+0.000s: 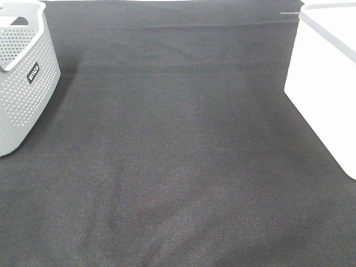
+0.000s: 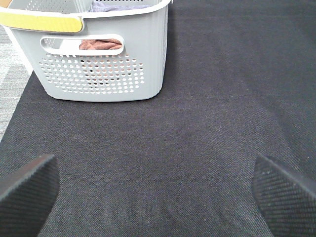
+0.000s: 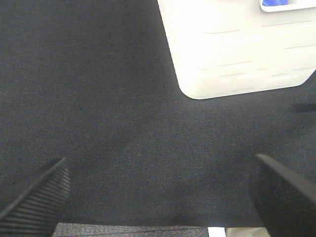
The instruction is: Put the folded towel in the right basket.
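Both arms' fingers (image 2: 29, 195) (image 3: 37, 197) are spread wide over bare dark tabletop (image 1: 178, 167), gripping nothing, and cloth shows inside the grey basket (image 2: 98, 59), well apart from the white basket (image 3: 237, 49), so a reach could snag its rim.

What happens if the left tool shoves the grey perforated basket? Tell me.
The grey basket would probably slide rather than tip: its base sits flat on the dark cloth. Thin perforated plastic walls suggest it is light. Cloth showing through the handle slot adds little weight.
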Action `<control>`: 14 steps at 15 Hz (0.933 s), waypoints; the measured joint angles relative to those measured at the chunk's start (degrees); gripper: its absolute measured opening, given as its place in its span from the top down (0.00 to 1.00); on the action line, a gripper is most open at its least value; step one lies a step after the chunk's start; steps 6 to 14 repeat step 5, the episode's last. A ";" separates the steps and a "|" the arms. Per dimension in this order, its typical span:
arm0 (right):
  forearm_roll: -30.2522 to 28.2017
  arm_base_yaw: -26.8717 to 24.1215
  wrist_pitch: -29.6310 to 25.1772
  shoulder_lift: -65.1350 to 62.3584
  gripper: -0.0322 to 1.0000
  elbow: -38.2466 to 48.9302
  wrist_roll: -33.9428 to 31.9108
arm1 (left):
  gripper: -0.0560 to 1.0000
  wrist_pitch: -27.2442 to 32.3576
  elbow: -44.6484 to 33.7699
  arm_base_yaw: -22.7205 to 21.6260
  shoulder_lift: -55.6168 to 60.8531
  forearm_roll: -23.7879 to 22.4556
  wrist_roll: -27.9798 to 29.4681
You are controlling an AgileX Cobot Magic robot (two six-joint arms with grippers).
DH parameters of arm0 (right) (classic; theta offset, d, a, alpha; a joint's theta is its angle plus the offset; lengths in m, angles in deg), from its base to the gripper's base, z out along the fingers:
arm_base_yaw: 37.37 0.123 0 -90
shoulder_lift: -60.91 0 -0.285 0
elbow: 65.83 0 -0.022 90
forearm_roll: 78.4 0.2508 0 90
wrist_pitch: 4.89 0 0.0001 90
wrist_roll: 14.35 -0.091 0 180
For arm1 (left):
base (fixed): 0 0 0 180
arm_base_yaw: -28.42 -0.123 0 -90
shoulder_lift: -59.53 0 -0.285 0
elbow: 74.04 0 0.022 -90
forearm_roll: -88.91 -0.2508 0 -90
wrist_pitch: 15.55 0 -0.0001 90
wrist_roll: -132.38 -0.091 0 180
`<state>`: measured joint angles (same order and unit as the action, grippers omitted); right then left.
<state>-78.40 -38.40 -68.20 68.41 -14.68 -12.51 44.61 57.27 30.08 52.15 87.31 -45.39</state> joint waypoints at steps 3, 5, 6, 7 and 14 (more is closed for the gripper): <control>0.00 0.00 0.00 0.00 0.05 0.00 0.00 | 0.01 0.00 0.00 0.00 0.00 0.00 -0.06; 0.00 0.00 0.00 0.00 0.05 0.00 0.00 | 0.01 0.00 0.00 0.00 0.00 0.00 -0.06; 0.00 0.00 0.00 0.00 0.05 0.00 0.00 | 0.01 0.00 0.00 0.00 0.00 0.00 -0.06; 0.00 0.00 0.00 0.00 0.05 0.00 0.00 | 0.01 0.00 0.00 0.00 0.00 0.00 -0.06; 0.00 0.00 0.00 0.00 0.05 0.00 0.00 | 0.01 0.00 0.00 0.00 0.00 0.00 -0.06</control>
